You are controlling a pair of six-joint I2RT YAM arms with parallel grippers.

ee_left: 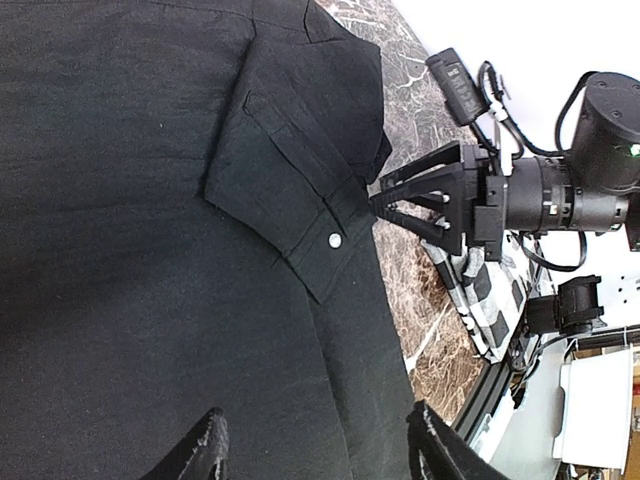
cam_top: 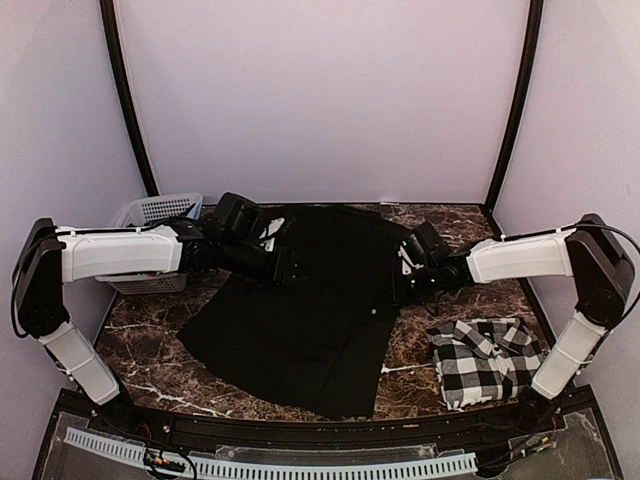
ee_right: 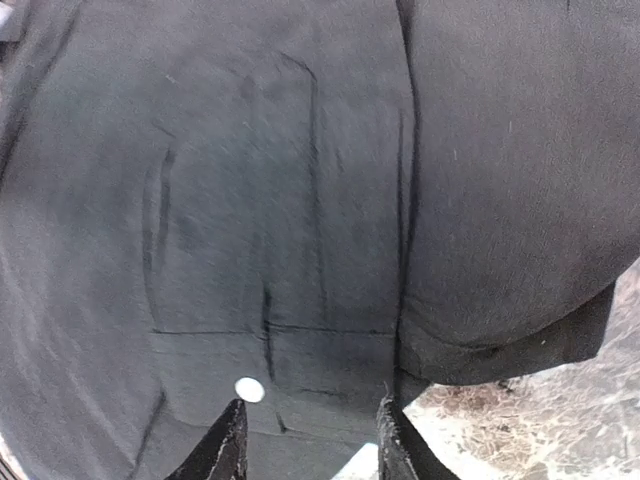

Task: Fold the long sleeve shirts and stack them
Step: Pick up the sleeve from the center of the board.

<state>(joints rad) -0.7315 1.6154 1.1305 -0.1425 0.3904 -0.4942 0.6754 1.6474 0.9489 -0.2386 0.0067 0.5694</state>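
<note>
The plain black shirt [cam_top: 300, 320] lies spread over the middle of the table. One sleeve is folded across it, its cuff [ee_left: 300, 215] with a white button [ee_left: 333, 240] on top. The checked shirt [cam_top: 485, 360] lies folded at the front right. My left gripper [cam_top: 288, 266] hovers over the black shirt's upper left, and in the left wrist view it [ee_left: 315, 450] is open and empty. My right gripper [cam_top: 398, 288] is at the shirt's right edge. In the right wrist view it [ee_right: 310, 445] is open, its tips at the cuff's [ee_right: 270, 370] edge, next to the button [ee_right: 249, 389].
A white lattice basket [cam_top: 155, 215] stands at the back left, behind my left arm. The marble table [cam_top: 150, 330] shows bare around the black shirt. The table's front rail [cam_top: 300, 440] runs below the shirt's hem.
</note>
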